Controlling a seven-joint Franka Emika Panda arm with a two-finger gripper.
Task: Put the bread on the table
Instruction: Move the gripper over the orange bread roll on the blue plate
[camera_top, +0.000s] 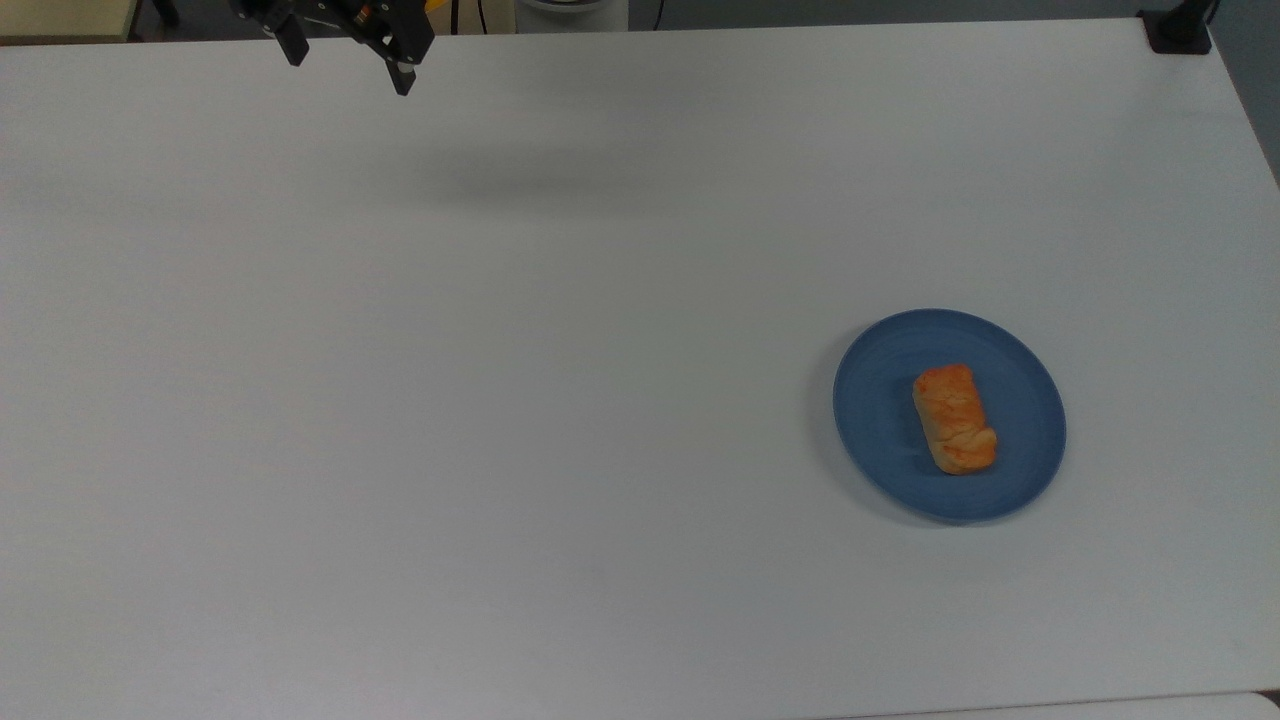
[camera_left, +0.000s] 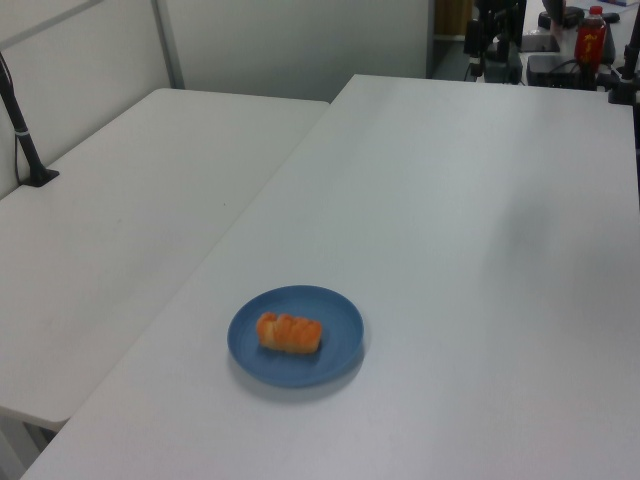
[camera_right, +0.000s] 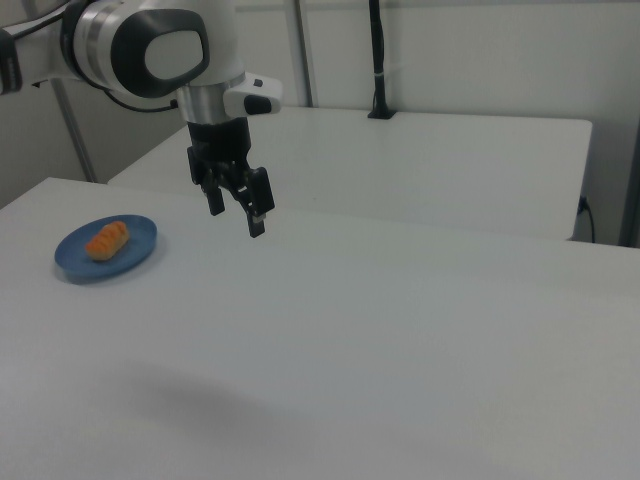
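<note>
The bread (camera_top: 955, 418), a small golden-orange roll with pale flaky segments, lies on a round blue plate (camera_top: 880, 440) at the top view's right. The left view has the bread (camera_left: 289, 333) on the plate (camera_left: 340, 335) low in the picture, and the right view has the bread (camera_right: 107, 239) on the plate (camera_right: 138, 245) at its left. The plate rests on the white table (camera_top: 500, 400). My gripper (camera_top: 345, 62) hangs open and empty high above the table at the top view's upper left, far from the bread. In the right view the gripper (camera_right: 236, 216) hangs to the right of the plate.
A second white table (camera_left: 120, 230) adjoins at the left view's left, with a black pole clamp (camera_left: 35, 172) on it. A black clamp (camera_top: 1178, 30) sits at the top view's upper right corner. A red bottle (camera_left: 591, 36) stands beyond the table's far end.
</note>
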